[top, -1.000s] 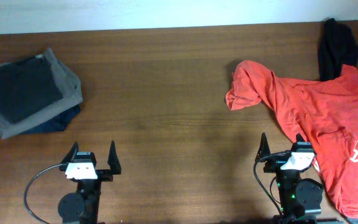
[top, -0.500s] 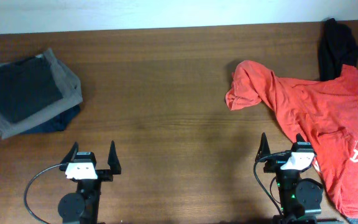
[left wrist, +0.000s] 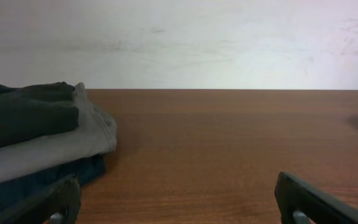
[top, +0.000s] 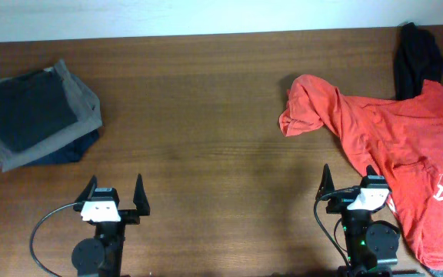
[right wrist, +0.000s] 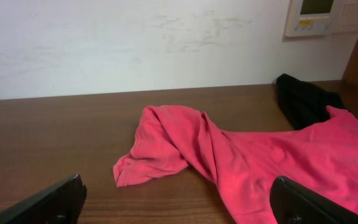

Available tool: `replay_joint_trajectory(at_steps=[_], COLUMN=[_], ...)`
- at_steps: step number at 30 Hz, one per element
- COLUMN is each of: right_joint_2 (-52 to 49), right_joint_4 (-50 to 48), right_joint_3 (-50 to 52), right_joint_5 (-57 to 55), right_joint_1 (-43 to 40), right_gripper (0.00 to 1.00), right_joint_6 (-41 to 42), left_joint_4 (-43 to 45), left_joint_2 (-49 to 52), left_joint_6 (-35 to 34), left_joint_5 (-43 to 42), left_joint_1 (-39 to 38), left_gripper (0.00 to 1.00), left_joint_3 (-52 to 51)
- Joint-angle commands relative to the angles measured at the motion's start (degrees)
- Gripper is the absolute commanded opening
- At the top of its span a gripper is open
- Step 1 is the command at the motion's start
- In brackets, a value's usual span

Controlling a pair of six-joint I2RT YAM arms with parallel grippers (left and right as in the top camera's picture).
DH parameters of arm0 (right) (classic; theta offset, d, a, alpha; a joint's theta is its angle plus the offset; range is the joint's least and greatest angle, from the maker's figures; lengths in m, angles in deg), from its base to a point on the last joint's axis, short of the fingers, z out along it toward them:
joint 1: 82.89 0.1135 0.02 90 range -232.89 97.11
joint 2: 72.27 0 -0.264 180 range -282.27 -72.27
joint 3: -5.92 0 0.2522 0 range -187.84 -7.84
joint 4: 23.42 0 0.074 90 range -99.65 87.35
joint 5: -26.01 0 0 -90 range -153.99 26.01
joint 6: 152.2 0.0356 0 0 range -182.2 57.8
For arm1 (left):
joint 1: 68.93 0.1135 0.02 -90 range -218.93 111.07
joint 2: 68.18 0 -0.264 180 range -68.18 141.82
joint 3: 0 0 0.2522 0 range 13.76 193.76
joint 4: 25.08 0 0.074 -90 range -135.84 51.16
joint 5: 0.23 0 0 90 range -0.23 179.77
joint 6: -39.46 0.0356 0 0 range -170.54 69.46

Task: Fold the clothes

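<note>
Jaws spread wide on both sides, pinching nothing. Left gripper point(top: 115, 186) parked at the near edge of the table point(top: 206, 115) over bare wood. Right gripper point(top: 350, 181) parked likewise, outer finger right at the edge of the red-orange T-shirt point(top: 394, 138); well above it though, not touching.

No change at all across the last second: same parked pose for the 2 arms, same jaw spread, same wrinkles in the cloth. No work begun on this shirt yet, judging by its rumpled state.

Shirt location: right end of the table, crumpled, running off the right edge of the overhead view, with 1 sleeve bunched and curled toward the middle. Behind it, at the far right corner, a limp black garment point(top: 418, 50), touching the shirt's far edge. Well apart, at the left end, a stack of folded clothes point(top: 37, 115): dark grey on top, lighter grey beneath, dark blue at the bottom, so probably 3 pieces done already.

Likely next: reach for the shirt, drag it toward the middle, flatten it before any fold. Probably a job for both grippers, with a long reach across for the left.
</note>
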Motion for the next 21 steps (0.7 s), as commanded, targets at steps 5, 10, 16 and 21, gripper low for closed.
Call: replay_joint_trajectory(at_steps=[5,10,16,21], right_joint_2=[0.48,0.48,0.48,0.48], right_joint_4=[0.50,0.59,0.57,0.46], right_joint_3=[0.26,0.26,0.26,-1.25], right_joint_5=[0.17,0.35,2.10,3.80], right_joint_1=[0.33,0.33,0.33,0.33], right_gripper=[0.99,0.99,0.99,0.99], right_joint_6=[0.20,0.20,2.16,2.14], left_joint_4=[-0.04,0.07,-0.68,-1.42], left_joint_2=[-0.55,-0.55,-0.02,0.74], left_joint_6=[0.72,-1.53,-7.06,-7.19], left_joint_5=[0.76,0.83,0.63,-0.83], left_joint_1=[0.31,0.31,0.31,0.24], left_gripper=[0.99,0.99,0.99,0.99], left_joint_3=[-0.09,-0.04,-0.04,1.29])
